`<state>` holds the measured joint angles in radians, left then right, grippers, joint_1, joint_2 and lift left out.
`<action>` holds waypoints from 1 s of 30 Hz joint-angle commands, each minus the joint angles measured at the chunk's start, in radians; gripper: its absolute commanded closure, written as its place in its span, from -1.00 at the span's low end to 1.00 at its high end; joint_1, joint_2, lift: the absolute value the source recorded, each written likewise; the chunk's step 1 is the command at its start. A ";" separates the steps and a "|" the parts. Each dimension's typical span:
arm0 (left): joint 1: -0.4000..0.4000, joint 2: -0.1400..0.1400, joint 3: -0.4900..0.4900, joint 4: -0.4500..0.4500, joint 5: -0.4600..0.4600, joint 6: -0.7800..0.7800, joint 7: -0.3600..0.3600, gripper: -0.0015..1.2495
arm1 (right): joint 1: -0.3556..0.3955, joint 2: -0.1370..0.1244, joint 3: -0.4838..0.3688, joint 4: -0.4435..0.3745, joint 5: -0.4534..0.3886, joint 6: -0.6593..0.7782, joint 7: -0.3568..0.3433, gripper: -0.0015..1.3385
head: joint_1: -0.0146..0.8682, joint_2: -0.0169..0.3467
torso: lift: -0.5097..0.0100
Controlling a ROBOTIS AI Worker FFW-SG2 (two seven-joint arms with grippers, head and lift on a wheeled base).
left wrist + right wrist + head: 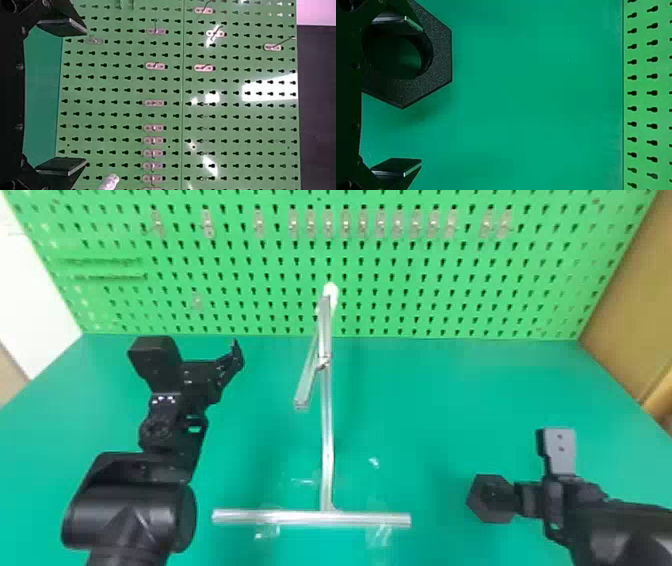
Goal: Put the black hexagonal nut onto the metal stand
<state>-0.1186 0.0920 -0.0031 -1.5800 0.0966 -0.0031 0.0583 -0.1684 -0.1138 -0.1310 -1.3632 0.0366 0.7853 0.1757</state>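
Note:
The metal stand (327,440) rises mid-table, with a pale tip on its top arm. To its left is my left gripper (194,347), fingers spread around nothing. At the right, my right gripper (530,465) stands open beside the black hexagonal nut (492,498), which is at its left finger. In the left wrist view the open left gripper (85,97) faces the pegboard, the stand's pale tip (107,182) near one finger. In the right wrist view one finger of the right gripper (420,95) overlaps the hole of the nut (437,59); how deep it sits, I cannot tell.
A green pegboard (240,297) with several small metal hooks stands along the back of the green table (425,400). The stand's crossbar (310,517) lies at the front between the arms. Tan panels (635,305) border the right side.

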 commanded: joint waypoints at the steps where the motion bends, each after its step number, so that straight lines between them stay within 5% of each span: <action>1: 0.001 0.000 0.000 0.000 0.000 0.000 0.000 -0.79 | -0.002 -0.001 -0.010 0.012 0.008 -0.015 0.005 -0.80 | 0.60 -0.46 | 0.96; 14: 0.001 0.000 0.000 0.000 0.000 0.000 0.000 -0.79 | -0.005 -0.001 -0.022 0.050 0.014 -0.037 0.024 -0.61 | 0.60 -0.46 | 0.96; 19: 0.001 0.000 0.000 0.000 0.000 0.000 0.000 -0.79 | -0.008 0.000 -0.021 0.050 0.019 -0.024 0.025 -0.01 | 0.60 -0.46 | 0.96; 24: 0.001 0.000 0.000 0.000 0.000 0.000 0.000 -0.79 | -0.019 0.000 -0.012 0.047 0.039 0.000 0.025 0.35 | 0.60 -0.46 | 0.96; 30: 0.001 0.000 0.000 0.000 0.000 0.000 0.000 -0.79 | -0.026 0.002 -0.004 0.039 0.054 0.025 0.025 0.52 | 0.60 -0.46 | 0.96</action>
<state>-0.1181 0.0920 -0.0030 -1.5800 0.0966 -0.0031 0.0583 -0.1904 -0.1119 -0.1408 -1.3193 0.0816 0.7940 0.2009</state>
